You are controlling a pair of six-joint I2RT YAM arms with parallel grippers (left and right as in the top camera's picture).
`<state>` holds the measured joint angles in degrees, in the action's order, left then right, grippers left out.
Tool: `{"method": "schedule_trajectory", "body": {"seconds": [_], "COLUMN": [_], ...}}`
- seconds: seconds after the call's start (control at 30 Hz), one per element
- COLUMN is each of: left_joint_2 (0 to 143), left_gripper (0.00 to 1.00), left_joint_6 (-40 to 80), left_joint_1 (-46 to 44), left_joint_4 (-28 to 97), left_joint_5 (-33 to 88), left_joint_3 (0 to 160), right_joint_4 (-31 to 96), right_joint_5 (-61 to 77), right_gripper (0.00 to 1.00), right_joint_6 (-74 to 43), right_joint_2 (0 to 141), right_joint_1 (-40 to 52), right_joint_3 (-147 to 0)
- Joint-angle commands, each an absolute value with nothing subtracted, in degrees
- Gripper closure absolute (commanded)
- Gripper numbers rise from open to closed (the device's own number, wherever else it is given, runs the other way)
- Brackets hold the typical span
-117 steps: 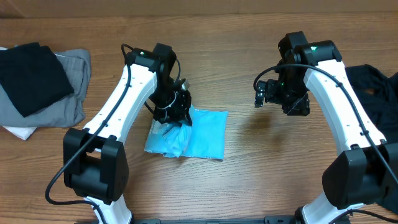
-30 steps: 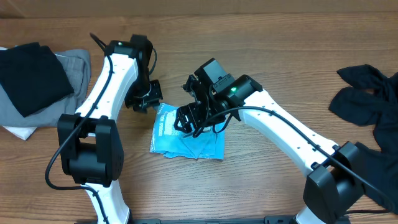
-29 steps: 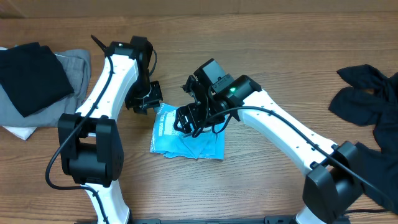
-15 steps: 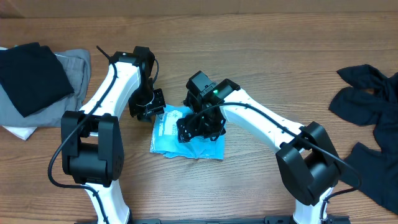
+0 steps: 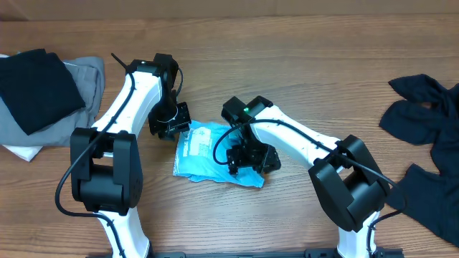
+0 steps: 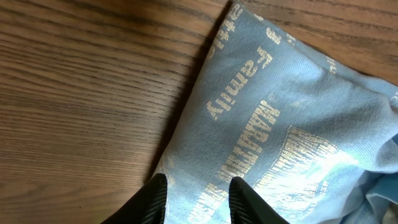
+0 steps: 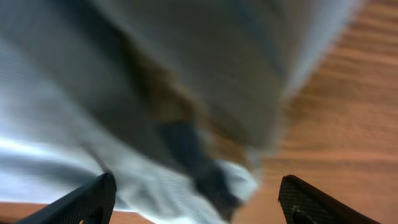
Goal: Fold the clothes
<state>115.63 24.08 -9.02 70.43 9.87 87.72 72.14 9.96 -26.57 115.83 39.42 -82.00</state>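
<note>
The clothes' light blue T-shirt [image 5: 203, 148] lies folded into a small packet on the wooden table, lettering up. In the left wrist view the shirt [image 6: 292, 112] fills the right side. My left gripper [image 5: 170, 123] is at the shirt's upper-left corner. It [image 6: 198, 200] stands narrowly open, and flat cloth shows between its fingers [image 6: 155, 198]. My right gripper [image 5: 251, 158] hovers low over the shirt's right half and hides that part. Its jaws [image 7: 199, 205] are wide open above blurred blue cloth [image 7: 124, 155], with nothing pinched.
A stack of black, grey and white garments [image 5: 43, 93] lies at the far left. A crumpled black garment [image 5: 423, 107] lies at the right edge, with more black cloth [image 5: 437, 201] below it. Bare wood [image 5: 301, 57] lies behind the shirt.
My right arm has swung from the shirt's upper middle to its lower right side. The left gripper came down to the shirt's upper-left corner and opened a little.
</note>
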Motion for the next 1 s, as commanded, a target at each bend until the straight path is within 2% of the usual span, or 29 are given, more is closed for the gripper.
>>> {"method": "schedule_trajectory", "body": {"seconds": [0.0,0.23,0.33,0.5,0.67,0.87,0.93,0.97], "left_joint_2": [116.2,116.2,116.2,116.2,116.2,116.2,116.2,116.2], "left_gripper": [0.63,0.63,0.63,0.62,0.60,0.60,0.60,0.60], "left_joint_6": [24.2,24.1,23.8,23.8,23.8,23.8,23.8,23.8], "left_joint_1": [-9.5,-9.5,-9.5,-10.2,-10.2,-10.2,-10.2,-10.2], "left_joint_4": [70.2,70.2,70.0,69.8,69.8,70.0,70.2,70.3], "left_joint_5": [10.5,10.3,10.3,10.3,10.3,10.3,10.3,10.3], "left_joint_3": [87.1,87.1,87.1,87.1,87.1,87.1,87.1,87.1], "right_joint_4": [72.9,72.4,68.6,64.7,60.6,57.1,59.3,60.9], "right_joint_5": [7.2,0.0,-0.8,-0.4,-0.5,-12.7,-20.3,-23.5], "right_gripper": [0.12,0.11,0.06,0.02,0.04,0.09,0.10,0.07], "right_joint_6": [-30.5,-28.4,-21.9,-15.1,-15.0,-22.0,-29.9,-34.5], "right_joint_2": [116.0,110.9,109.2,110.5,114.1,117.4,117.6,117.6], "right_joint_1": [39.5,39.5,39.5,39.5,39.5,39.4,38.8,38.1], "right_joint_3": [-81.8,-87.0,-89.4,-89.4,-89.2,-89.2,-89.2,-89.2]}}
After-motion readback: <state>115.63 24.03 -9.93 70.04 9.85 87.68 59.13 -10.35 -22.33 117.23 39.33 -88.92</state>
